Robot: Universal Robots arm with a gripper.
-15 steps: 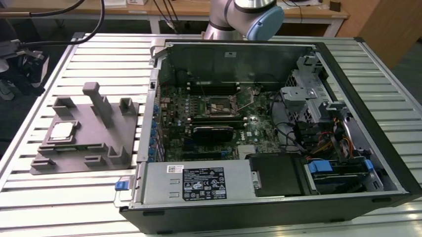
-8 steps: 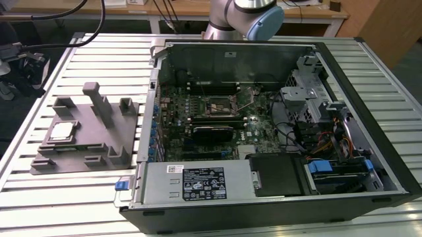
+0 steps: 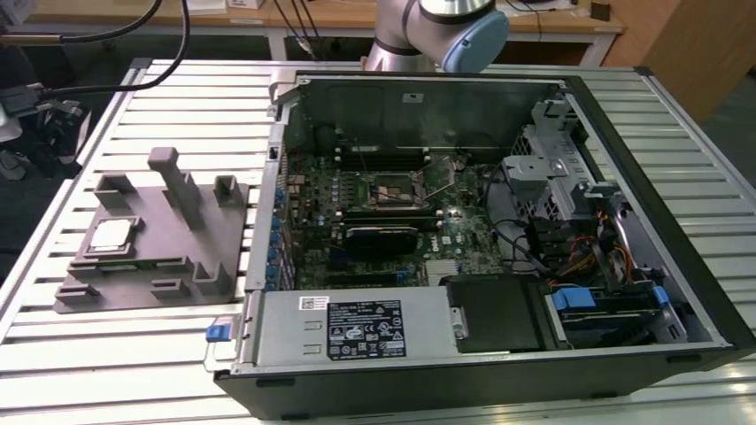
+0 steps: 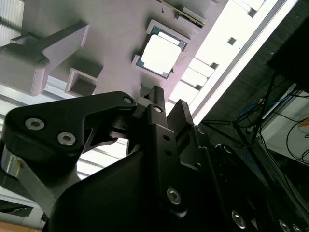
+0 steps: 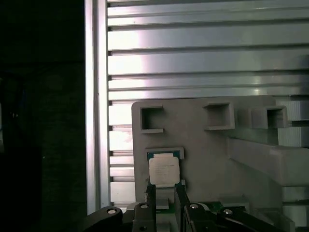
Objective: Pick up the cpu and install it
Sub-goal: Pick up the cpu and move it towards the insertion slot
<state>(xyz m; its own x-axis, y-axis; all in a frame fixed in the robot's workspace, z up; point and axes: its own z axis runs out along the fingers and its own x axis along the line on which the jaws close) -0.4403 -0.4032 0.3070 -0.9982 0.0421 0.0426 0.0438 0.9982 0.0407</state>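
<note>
The cpu [image 5: 164, 170] sits flat in its square pocket on the grey tray [image 5: 188, 137], out on the counter [image 5: 193, 58] beside the computer case [image 3: 473, 390]. The gripper [image 5: 165, 193] is lined up on it with its jaws spread and holding nothing. The chip is dead ahead between the 2 tips, untouched.

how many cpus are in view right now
1. The cpu lies in a recess of the grey tray, at the exterior view's left of the computer case, near the open hand. The case could hide others.
</note>
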